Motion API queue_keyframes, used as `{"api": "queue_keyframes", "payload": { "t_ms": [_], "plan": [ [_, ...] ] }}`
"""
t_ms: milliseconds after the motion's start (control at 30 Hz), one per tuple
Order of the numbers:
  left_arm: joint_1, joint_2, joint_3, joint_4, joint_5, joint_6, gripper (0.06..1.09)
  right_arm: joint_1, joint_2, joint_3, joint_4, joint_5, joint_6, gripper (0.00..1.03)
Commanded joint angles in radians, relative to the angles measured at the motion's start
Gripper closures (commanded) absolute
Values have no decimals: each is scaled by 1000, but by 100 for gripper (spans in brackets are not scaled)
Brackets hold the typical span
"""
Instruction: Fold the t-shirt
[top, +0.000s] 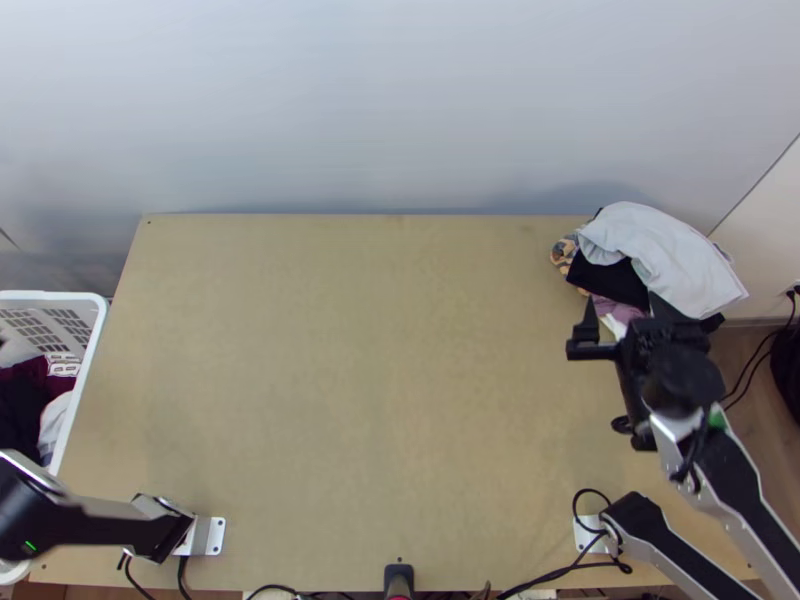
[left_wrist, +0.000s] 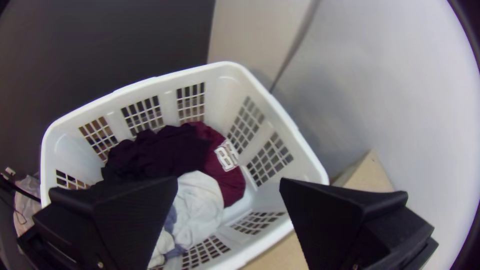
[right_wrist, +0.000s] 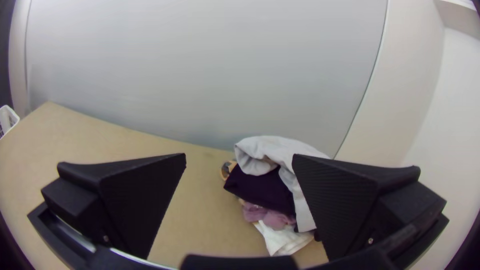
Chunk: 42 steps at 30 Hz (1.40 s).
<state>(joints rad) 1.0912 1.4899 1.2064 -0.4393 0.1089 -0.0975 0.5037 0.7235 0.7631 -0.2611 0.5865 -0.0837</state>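
Pale grey wall (top: 400, 110) behind your light wooden surface (top: 350, 400), with black cables (top: 553, 575) along the near edge by your right arm's base. Laundry lies in two places; you cannot tell which piece is the t-shirt, whether in the basket or in the pile.

Basket (top: 50, 296): white plastic with slotted walls, beside the surface's left edge. Inside, you have a blackish-purple cloth (left_wrist: 160, 150) bunched up, a maroon cloth (left_wrist: 230, 182) with a pale printed patch next to it, and a crumpled white cloth (left_wrist: 200, 197) lower down, touching the maroon.

Pile (top: 690, 270): far right corner of the surface, pieces heaped on one another. A light grey cloth (right_wrist: 270, 146) lies on top, one end rolled over. You can see a dark cloth (right_wrist: 260, 189) beneath it, then a mauve cloth (right_wrist: 275, 218), and a white cloth (right_wrist: 285, 241) at the near side. A patterned cloth (top: 563, 252) pokes out at the pile's left.

Your left gripper (left_wrist: 228, 179) is over the basket, jaws wide apart above the clothes. Your right gripper (top: 621, 316) is over the surface's right side, near the pile, jaws also wide apart.
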Motion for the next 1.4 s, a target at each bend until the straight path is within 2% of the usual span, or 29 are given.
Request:
{"api": "queue_keyframes", "payload": {
  "t_ms": [0, 100, 200, 333, 567, 733, 933, 1067, 1133, 1200, 1367],
  "plan": [
    [263, 306, 171, -15, 29, 21, 10, -28, 185, 186, -187, 1, 78, 4],
    [308, 362, 148, -93, 28, 64, 10, -25, 198, 183, -167, -2, 78, 4],
    [334, 377, 74, -104, 17, 105, 10, -17, 211, 171, -155, -2, 93, 4],
    [343, 411, -22, -62, -34, 140, 10, -13, 221, 170, -148, -10, 101, 4],
    [348, 468, -117, 36, -86, 173, 10, -8, 226, 170, -148, -10, 64, 4],
    [351, 537, -120, 99, -176, 177, 11, -11, 218, 140, -147, -10, 67, 4],
    [349, 576, -119, 143, -206, 177, 13, -11, 215, 127, -136, -10, 62, 4],
    [348, 589, -113, 166, -204, 182, 40, -11, 215, 127, -135, -8, 48, 4],
    [348, 589, -113, 183, -202, 186, 64, -11, 215, 127, -133, -10, 45, 4],
    [348, 584, -110, 200, -187, 199, 98, -11, 215, 122, -132, -8, 41, 4],
    [346, 520, -108, 189, -115, 191, 103, -8, 215, 125, -119, -10, 41, 5]
  ]
}}
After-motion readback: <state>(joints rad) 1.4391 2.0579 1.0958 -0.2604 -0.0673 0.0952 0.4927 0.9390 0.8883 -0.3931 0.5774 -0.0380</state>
